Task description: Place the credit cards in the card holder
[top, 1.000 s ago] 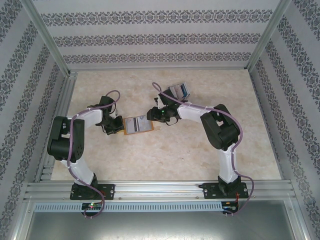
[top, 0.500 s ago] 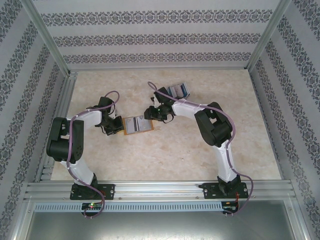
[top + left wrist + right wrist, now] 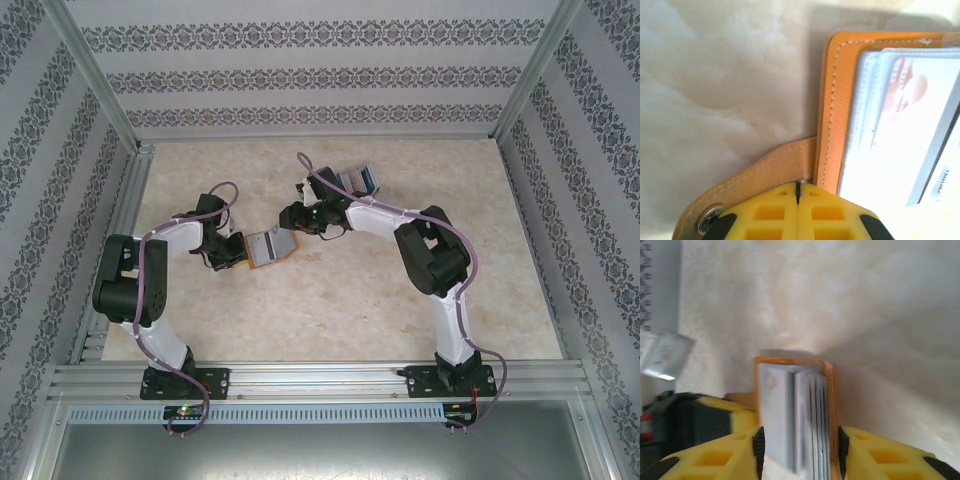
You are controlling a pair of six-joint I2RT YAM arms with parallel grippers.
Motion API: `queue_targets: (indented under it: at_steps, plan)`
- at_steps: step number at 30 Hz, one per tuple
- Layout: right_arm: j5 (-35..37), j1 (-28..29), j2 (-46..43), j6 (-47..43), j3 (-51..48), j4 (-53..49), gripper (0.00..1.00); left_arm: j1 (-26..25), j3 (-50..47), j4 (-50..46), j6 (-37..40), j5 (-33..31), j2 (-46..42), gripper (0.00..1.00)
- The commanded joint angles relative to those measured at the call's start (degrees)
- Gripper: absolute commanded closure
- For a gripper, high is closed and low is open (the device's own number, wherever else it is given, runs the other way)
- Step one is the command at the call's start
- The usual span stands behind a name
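Whereas the card holder (image 3: 268, 247) lay flat 1 second ago, its right half now stands raised, between the right gripper's (image 3: 800, 450) open jaws. The left gripper's (image 3: 797, 192) jaws sit pressed together at its snap strap (image 3: 765, 167); the holder's clear card sleeves lie just beyond.

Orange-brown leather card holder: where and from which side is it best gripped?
Take the card holder by its snap strap, probably from the left arm's side: that thin flat tab juts past the cover, clear of the card sleeves. The left gripper, shut, sits at its root.
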Motion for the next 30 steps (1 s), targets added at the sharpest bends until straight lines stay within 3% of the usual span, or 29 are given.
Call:
queue_targets:
  at_steps: [1,15,24,30]
  plan:
    - [-5.4,1.5,-2.1,2.5,-0.6,3.7,0.55,-0.5,-1.6,1.7,0.0,1.4,2.3,0.95]
    - [-10.8,5.1,6.8,6.5,5.4,6.3,0.55,-0.5,-0.7,0.3,0.0,0.9,0.7,0.95]
    - [-9.7,5.6,9.0,5.5,6.1,4.5,0.55,-0.4,-0.7,-3.3,-4.1,-9.1,-16.1,0.95]
    - [-9.7,5.4,7.2,4.8,5.9,4.2,0.55,-0.4,1.8,-3.6,-5.3,-6.2,-16.7,0.90]
